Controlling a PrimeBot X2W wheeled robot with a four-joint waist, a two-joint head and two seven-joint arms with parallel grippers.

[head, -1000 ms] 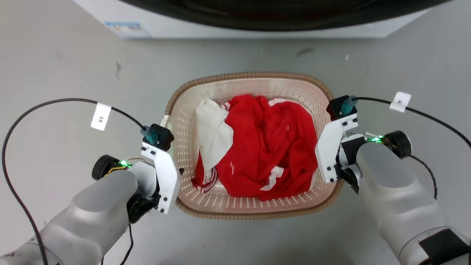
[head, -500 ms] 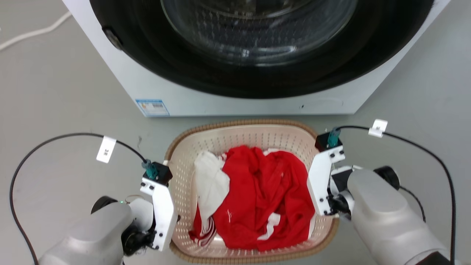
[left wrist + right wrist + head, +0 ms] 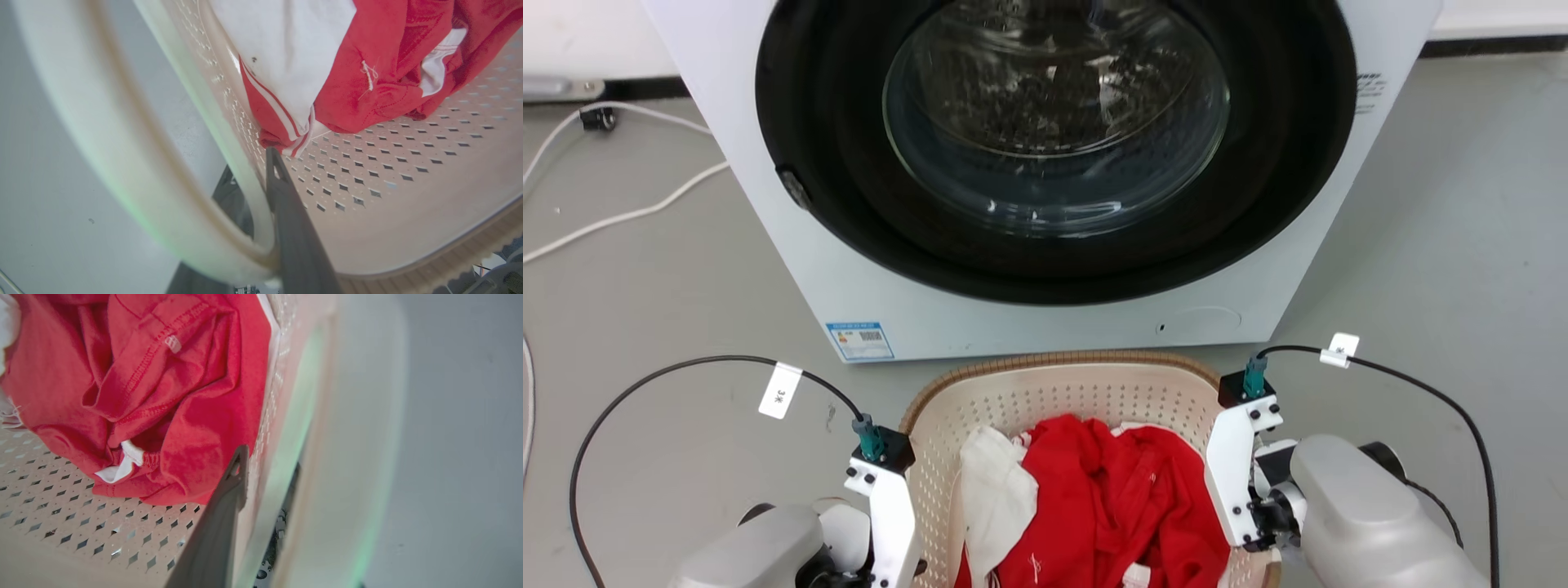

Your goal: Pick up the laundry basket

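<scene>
The laundry basket [image 3: 1054, 361], cream perforated plastic with a brown woven-look rim, sits at the bottom of the head view, right in front of the washing machine. It holds a red garment [image 3: 1119, 506] and a white cloth [image 3: 996, 490]. My left gripper [image 3: 251, 167] is shut on the basket's left wall, one finger inside by the striped hem and the other outside. On the opposite wall my right gripper [image 3: 267, 465] is shut the same way, its inner finger [image 3: 233, 486] next to the red garment [image 3: 163, 396].
A white washing machine [image 3: 1045, 327] with a dark round door and glass window [image 3: 1054, 114] stands just beyond the basket. White cables [image 3: 621, 216] lie on the grey floor at the far left. Bare floor lies to either side of the basket.
The whole head picture has shifted: the camera now looks higher, the washing machine's door has come into view and the basket lies lower. Both grippers keep their hold on the basket's sides.
</scene>
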